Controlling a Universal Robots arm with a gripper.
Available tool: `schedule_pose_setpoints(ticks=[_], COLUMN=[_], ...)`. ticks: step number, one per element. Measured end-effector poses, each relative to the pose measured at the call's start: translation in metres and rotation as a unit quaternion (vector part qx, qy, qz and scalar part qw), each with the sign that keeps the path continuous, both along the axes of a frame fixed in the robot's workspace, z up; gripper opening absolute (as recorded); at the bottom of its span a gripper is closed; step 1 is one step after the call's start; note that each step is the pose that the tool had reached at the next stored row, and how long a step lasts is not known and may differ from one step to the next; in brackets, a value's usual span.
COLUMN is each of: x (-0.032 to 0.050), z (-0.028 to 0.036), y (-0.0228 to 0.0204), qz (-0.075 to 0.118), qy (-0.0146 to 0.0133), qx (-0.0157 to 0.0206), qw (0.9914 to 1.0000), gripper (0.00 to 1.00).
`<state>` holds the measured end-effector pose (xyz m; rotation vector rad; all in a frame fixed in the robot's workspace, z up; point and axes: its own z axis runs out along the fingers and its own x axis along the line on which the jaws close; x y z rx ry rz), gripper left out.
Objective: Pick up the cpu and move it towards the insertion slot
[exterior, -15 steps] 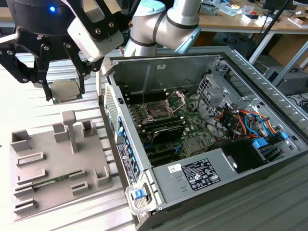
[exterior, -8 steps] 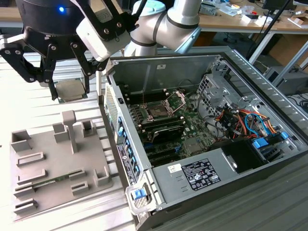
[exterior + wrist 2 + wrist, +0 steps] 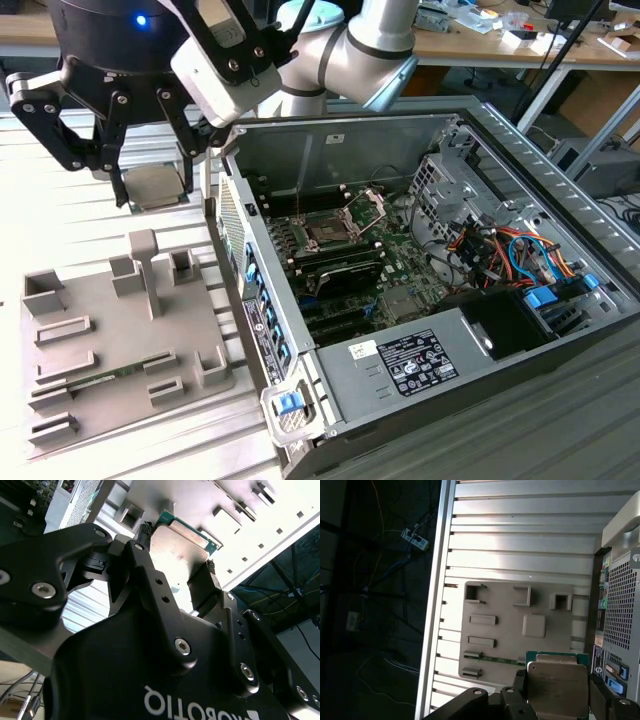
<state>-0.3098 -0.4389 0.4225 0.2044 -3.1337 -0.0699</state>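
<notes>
Black two-fingered gripper (image 3: 155, 192) is clamped on the cpu (image 3: 152, 180), its fingers pressing two opposite edges of the chip so that the pale metal top faces the wrist cameras and a green rim shows along one edge in both wrist views. Beneath it runs the ribbed metal table (image 3: 60, 225), and on the table lies the open computer case (image 3: 330, 140), set on its side toward the exterior view's right. Next to the case, nearer the table's edge on the exterior view's left, sits the grey tray (image 3: 100, 300) with its raised blocks and pockets. Inside the case the green motherboard (image 3: 400, 270) fills the floor, and a white printed label (image 3: 415, 362) sits on the metal cover at the case's near edge, with a smaller white sticker (image 3: 362, 349) beside it; the print is too small to make out. White lettering on the gripper body shows in the second wrist view. The insertion slot (image 3: 328, 232) sits on the motherboard toward the case's far wall, its hinged plate (image 3: 365, 207) tilted up. The cpu hangs in the air clear of the tray, past the tray's far edge and just beside the case's outer wall, well apart from the insertion slot. A thin green memory stick (image 3: 100, 378) lies in the tray near its near edge.
</notes>
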Motion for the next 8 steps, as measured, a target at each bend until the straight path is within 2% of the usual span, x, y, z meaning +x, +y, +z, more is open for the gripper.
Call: schedule_pose_setpoints(ticks=[8], x=[0.0056], z=[-0.0001], y=[0.0000], qz=[0.000], qy=[0.0000], qx=[0.0000], qw=[1.00000], gripper=[0.55])
